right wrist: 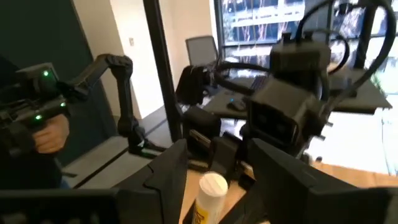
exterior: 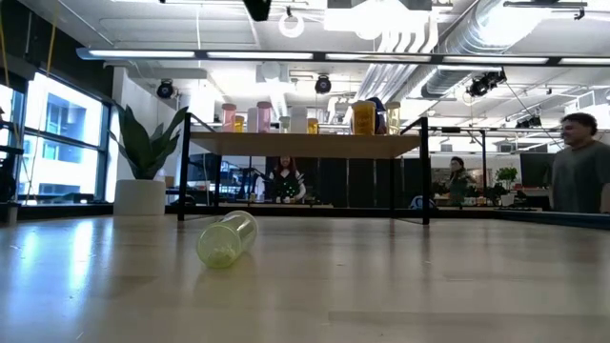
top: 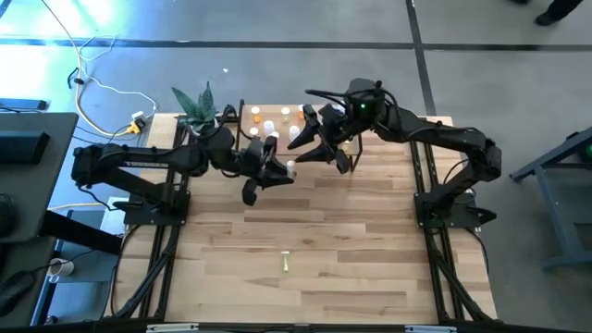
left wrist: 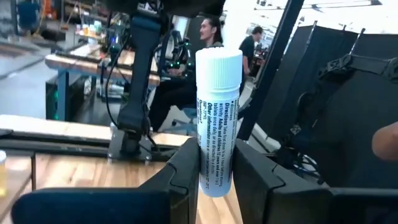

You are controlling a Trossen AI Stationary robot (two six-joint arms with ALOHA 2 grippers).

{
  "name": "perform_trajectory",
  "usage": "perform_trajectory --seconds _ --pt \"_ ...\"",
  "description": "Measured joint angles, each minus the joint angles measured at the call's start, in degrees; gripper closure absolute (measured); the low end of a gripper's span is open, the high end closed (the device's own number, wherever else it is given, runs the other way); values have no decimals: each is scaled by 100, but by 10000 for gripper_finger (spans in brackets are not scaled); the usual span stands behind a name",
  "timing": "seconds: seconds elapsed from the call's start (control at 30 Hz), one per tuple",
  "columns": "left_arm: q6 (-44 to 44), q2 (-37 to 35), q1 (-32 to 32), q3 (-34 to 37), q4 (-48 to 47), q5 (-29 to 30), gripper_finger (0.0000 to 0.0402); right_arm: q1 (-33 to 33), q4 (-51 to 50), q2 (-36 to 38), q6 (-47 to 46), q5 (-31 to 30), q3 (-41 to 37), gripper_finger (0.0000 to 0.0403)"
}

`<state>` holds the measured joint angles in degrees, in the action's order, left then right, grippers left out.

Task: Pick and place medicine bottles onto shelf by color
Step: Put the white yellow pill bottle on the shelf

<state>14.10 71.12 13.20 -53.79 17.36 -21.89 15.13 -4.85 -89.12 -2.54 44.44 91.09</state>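
Two claws raised beside shelf: left claw clamps white bottle; right claw clamps another white-capped bottle.

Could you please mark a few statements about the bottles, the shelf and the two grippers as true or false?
1. The left gripper holds a white bottle upright. True.
2. A yellow-green bottle stands upright on the table. False: it lies on its side.
3. Several bottles already stand on the shelf. True.
4. The right gripper is empty. False: a white-capped bottle sits between its fingers.
5. The potted plant stands on the shelf. False: it stands on the table beside it.
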Motion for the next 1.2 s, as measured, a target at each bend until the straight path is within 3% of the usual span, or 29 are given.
perform_trajectory --seconds 0.3,0.97,1.2 --pt "-125 343 159 1 409 -321 339 27 -471 -68 -4 255 0 235" --pt "-126 370 156 5 358 -359 339 9 -941 -263 -46 488 0 236" --pt "-84 370 156 5 346 -358 339 -57 -937 -282 -47 574 0 268"
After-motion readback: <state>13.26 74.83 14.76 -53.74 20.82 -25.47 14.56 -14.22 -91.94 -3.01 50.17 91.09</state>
